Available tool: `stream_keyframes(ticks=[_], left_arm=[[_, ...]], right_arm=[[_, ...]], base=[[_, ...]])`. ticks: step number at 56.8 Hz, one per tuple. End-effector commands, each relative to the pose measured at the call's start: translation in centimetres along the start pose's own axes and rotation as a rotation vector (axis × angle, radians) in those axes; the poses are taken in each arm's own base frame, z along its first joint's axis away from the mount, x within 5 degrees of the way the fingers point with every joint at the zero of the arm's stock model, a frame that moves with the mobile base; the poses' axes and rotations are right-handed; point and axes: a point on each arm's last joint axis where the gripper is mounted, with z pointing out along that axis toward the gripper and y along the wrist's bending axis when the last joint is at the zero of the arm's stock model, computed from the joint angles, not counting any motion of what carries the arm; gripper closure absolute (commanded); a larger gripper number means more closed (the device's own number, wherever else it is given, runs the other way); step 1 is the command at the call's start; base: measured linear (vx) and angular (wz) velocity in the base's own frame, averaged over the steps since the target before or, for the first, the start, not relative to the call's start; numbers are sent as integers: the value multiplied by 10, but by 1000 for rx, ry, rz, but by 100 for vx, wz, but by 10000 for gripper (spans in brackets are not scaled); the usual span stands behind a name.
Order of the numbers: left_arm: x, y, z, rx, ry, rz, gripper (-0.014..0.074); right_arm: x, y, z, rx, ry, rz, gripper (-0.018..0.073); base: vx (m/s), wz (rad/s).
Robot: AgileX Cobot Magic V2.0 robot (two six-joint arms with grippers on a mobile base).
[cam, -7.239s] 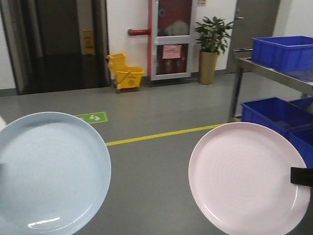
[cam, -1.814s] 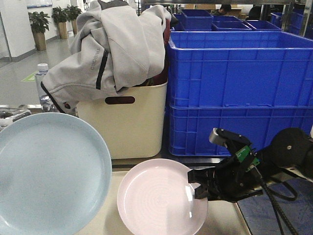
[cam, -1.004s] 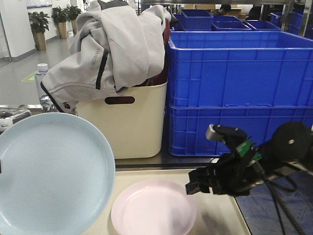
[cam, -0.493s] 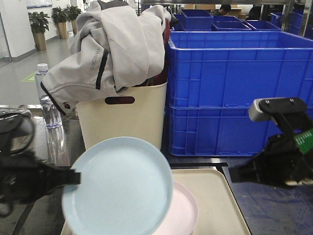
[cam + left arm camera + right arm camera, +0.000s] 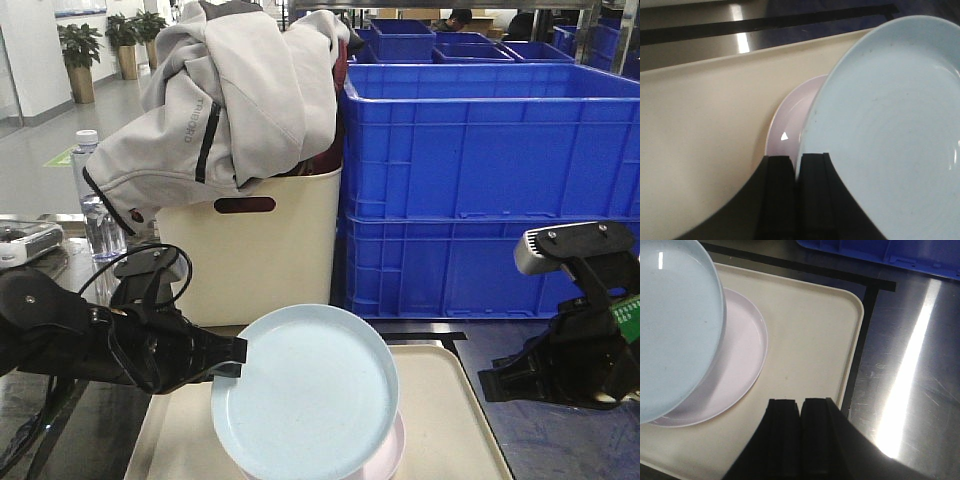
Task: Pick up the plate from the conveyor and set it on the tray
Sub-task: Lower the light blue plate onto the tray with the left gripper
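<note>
Grey jacket (image 5: 235, 95) over cream tub (image 5: 255, 250), 2 stacked blue crates (image 5: 490, 190) beside, water bottle (image 5: 98, 205) left.

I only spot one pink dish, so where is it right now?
The pink plate lies flat in the middle of the cream tray, mostly hidden beneath the tilted blue plate that the left gripper holds over it.

Showing a smooth, glossy pale blue plate (image 5: 306, 393) and glossy pink plate (image 5: 735, 375) on a matt cream plastic tray (image 5: 810, 335); gleaming brushed metal tabletop (image 5: 905, 365) at right; hard blue plastic crates (image 5: 490, 150); soft grey cloth jacket (image 5: 235, 95) at upper left.
</note>
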Motion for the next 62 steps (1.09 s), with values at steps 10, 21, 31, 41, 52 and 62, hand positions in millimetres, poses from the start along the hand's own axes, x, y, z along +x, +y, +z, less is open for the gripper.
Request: stream_keyframes(ticks=[10,21,31,41,52,62], left_arm=[[-19,-12,-17,21,-124,-6,244],[-20,-15,-22,24,-138,-2,151],[-26,-28,-52,34,-211,76,188],[-24,-46,-106,-19,-294,248,528],[13,-58,-170,-65,-436,342,602],[102,-40,-201,-129,-589,350,599]], right_arm=[[-15,0,-17,14,-129,-9,571],[-15,0,-17,15,-133,-9,571],[-15,0,-17,14,-129,-9,571],[-12,2,-22,9,-112,-12,571],[-4,6,-72,36,-382,-13,571],[59,11,-109,80,-607,-29,568]], base=[[0,0],[0,0],[0,0],[0,0],[0,0],[0,0]])
